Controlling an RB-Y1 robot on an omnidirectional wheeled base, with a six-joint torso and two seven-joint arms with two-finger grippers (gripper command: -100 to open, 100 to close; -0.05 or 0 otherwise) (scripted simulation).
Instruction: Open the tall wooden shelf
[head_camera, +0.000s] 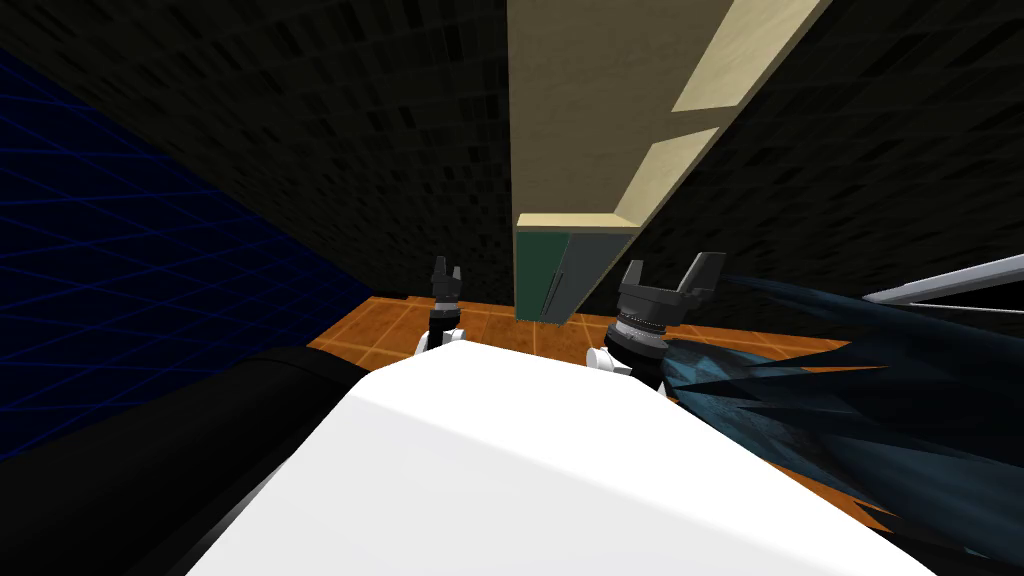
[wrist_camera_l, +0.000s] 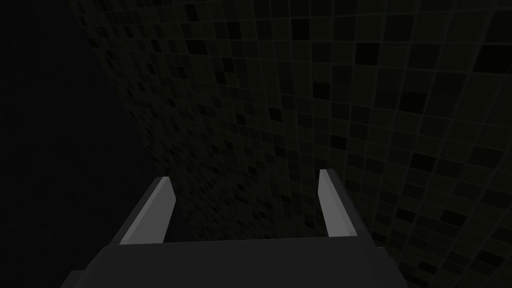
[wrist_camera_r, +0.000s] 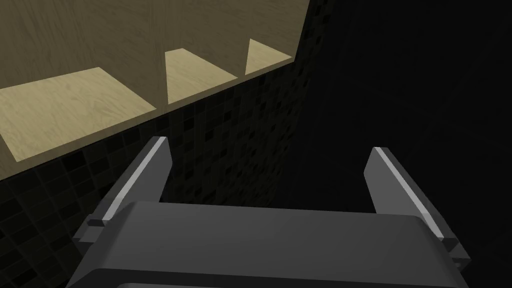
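Observation:
The tall shelf unit (head_camera: 590, 110) of pale wood rises ahead against the dark tiled wall, with open shelves above and a green-and-grey door (head_camera: 555, 280) with a thin vertical handle at its base. My right gripper (head_camera: 672, 280) is raised just right of that door, open and holding nothing. In the right wrist view the open shelves (wrist_camera_r: 75, 110) lie beyond the right gripper (wrist_camera_r: 267, 155), off to one side of it. My left gripper (head_camera: 446, 272) stands left of the unit, open; in its wrist view the left gripper (wrist_camera_l: 245, 185) faces dark tiles.
An orange tiled floor (head_camera: 400, 325) runs in front of the shelf unit. A dark tiled wall (head_camera: 350, 150) stands behind it. A dark blue spiky shape (head_camera: 830, 390) spreads at the right, with a grey bar (head_camera: 940, 280) above it.

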